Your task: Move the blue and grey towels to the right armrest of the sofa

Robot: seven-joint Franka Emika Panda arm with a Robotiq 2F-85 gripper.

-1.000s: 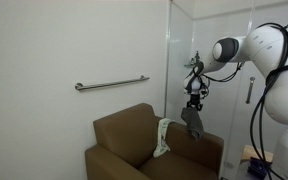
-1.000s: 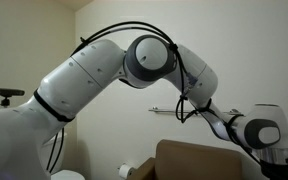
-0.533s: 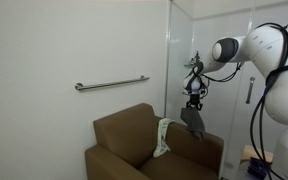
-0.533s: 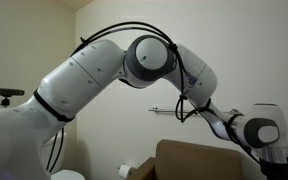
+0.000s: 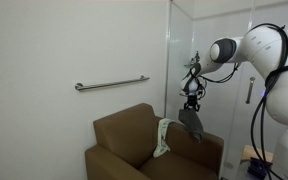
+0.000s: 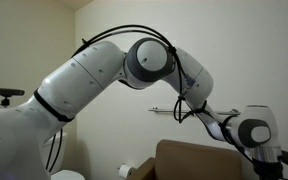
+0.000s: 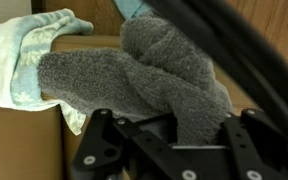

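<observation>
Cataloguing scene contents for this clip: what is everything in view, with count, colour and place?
sofa: one, brown, against the white wall.
grey towel: one, charcoal, hanging from the gripper over the sofa's right-hand end.
cream cloth: one, greenish marks, draped over the sofa's right armrest.
blue cloth: corner only, light blue, beyond the grey towel in the wrist view.
grab rail: one, metal, on the wall.
robot arm: one, white.
gripper: one, black, shut on the grey towel.

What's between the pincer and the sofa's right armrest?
Only the grey towel, hanging from the shut pincer down toward the right armrest; this shows in an exterior view.
</observation>
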